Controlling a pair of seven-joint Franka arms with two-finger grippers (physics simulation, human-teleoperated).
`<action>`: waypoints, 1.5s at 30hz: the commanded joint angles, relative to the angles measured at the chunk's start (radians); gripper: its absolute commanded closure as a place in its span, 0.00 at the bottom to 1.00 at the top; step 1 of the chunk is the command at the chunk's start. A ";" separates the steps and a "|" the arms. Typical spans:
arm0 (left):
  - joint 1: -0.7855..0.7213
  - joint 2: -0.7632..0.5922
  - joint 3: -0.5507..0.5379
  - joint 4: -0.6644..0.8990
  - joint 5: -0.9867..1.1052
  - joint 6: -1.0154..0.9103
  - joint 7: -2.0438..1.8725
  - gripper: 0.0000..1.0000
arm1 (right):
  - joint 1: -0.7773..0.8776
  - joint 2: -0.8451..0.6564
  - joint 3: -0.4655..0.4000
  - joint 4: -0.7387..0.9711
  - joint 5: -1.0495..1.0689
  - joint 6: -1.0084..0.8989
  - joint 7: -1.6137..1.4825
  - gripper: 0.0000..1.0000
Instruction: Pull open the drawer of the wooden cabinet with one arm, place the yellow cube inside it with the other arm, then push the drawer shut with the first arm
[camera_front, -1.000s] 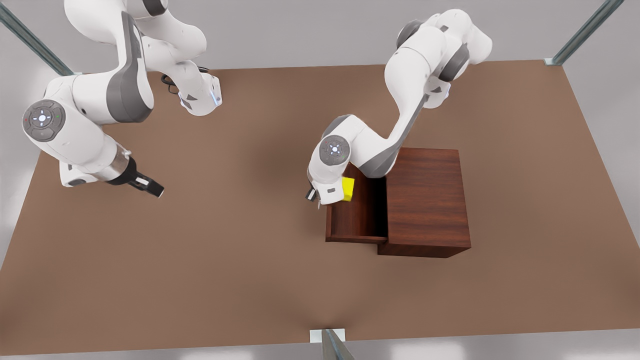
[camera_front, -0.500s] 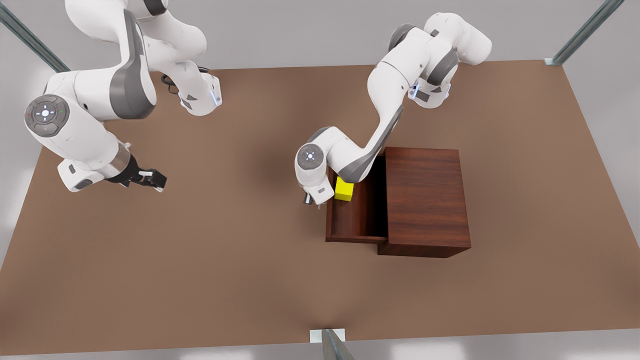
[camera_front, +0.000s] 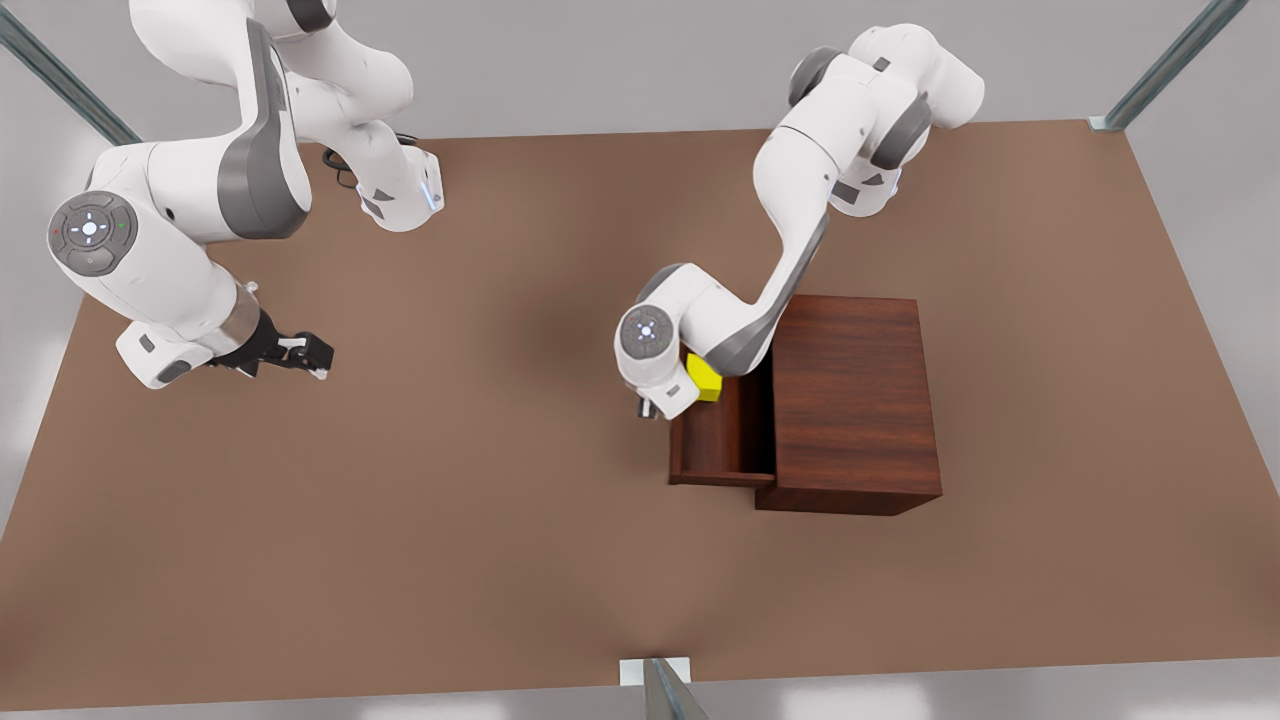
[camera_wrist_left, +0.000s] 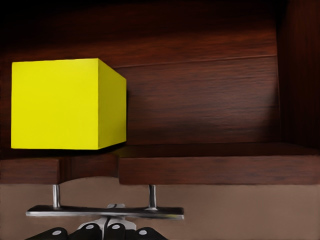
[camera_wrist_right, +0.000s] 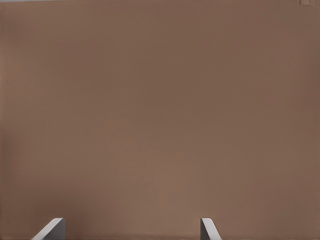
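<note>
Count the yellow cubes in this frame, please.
1. The yellow cube sits inside the open drawer, beside the left gripper at the handle. Deeper cabinet space is hidden.

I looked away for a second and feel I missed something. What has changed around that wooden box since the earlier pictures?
The drawer has slid partway back into the cabinet, pushed toward the front view's right by the left gripper at its handle. The yellow cube rode along inside it. The right gripper, open, waits over the table; the cabinet has not moved.
</note>
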 joint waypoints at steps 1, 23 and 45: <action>0.010 -0.004 -0.001 0.000 -0.001 -0.042 0.001 0.79 | 0.000 -0.001 -0.001 0.000 0.001 -0.001 -0.085 0.00; 0.149 -0.062 -0.001 -0.069 -0.012 -0.171 0.339 0.79 | 0.000 -0.003 -0.001 0.000 0.001 -0.004 -0.088 0.00; 0.447 -0.323 0.012 -0.053 -0.062 -0.257 1.447 0.00 | -0.002 -0.001 -0.002 0.000 0.001 -0.004 -0.089 0.00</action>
